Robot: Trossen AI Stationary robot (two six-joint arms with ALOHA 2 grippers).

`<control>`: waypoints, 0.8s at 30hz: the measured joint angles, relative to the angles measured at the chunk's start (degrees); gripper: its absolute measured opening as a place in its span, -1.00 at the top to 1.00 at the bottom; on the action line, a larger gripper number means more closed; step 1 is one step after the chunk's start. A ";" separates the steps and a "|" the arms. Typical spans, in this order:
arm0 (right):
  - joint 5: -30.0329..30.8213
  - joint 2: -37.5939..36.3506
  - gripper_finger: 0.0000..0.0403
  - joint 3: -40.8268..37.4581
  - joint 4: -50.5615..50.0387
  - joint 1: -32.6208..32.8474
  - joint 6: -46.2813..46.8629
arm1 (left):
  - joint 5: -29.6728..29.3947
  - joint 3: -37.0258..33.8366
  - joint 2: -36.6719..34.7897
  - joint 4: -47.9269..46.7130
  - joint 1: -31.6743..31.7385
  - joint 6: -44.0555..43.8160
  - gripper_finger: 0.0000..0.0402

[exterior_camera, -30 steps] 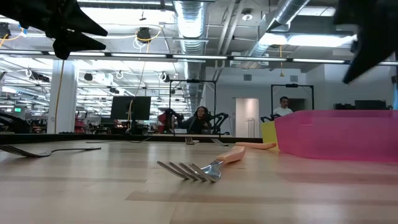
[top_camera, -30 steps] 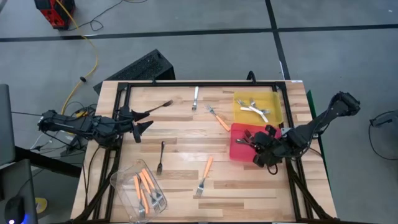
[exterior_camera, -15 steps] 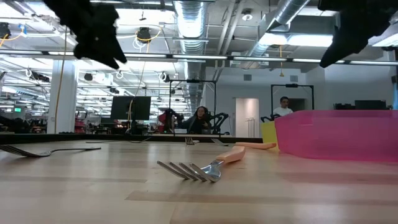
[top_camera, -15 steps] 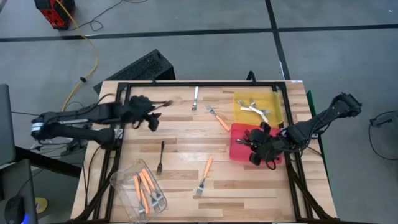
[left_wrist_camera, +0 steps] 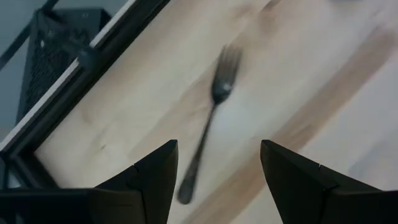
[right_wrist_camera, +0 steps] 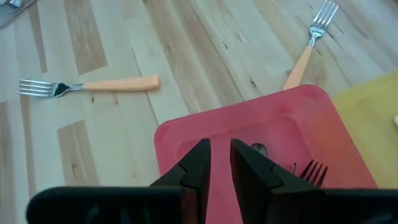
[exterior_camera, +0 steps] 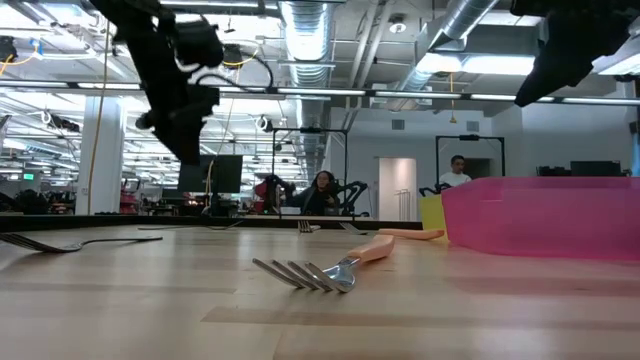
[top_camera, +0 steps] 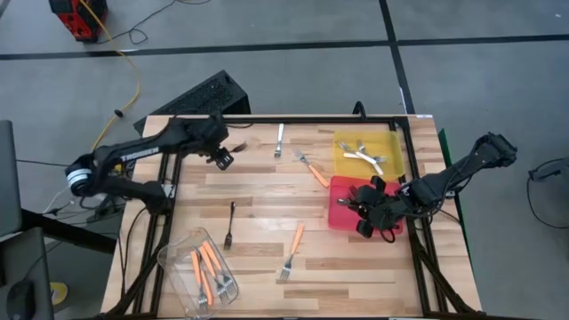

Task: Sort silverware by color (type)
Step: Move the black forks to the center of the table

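Orange-handled forks [top_camera: 293, 251], black forks [top_camera: 229, 224], red tray [top_camera: 342, 218], yellow tray [top_camera: 396, 156], pale striped wood table [top_camera: 258, 191].

A yellow tray [top_camera: 389, 142] and a red tray [top_camera: 341, 216] are set side by side on the wooden table [top_camera: 258, 191]; a clear tub [top_camera: 176, 256] is placed near its front-left corner

The brand lettering "TROSSEN" can be read on the left arm in the high view.
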 joint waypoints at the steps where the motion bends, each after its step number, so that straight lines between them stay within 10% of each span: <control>1: 0.00 0.00 0.56 0.00 -0.02 0.00 -0.04 | 0.30 0.00 0.88 -0.03 1.31 0.96 -0.07; 9: 0.00 -0.01 0.56 -0.02 -0.04 0.00 -0.18 | 12.46 0.00 4.05 -0.53 8.25 -1.41 -0.07; 18: 0.06 0.00 0.56 -0.02 0.13 -0.04 -2.34 | -0.49 0.17 4.03 -6.83 5.98 -3.00 -0.07; 24: 0.13 0.00 0.56 -0.04 0.30 -0.04 -2.55 | 4.94 8.53 4.03 -11.04 5.90 -6.07 0.25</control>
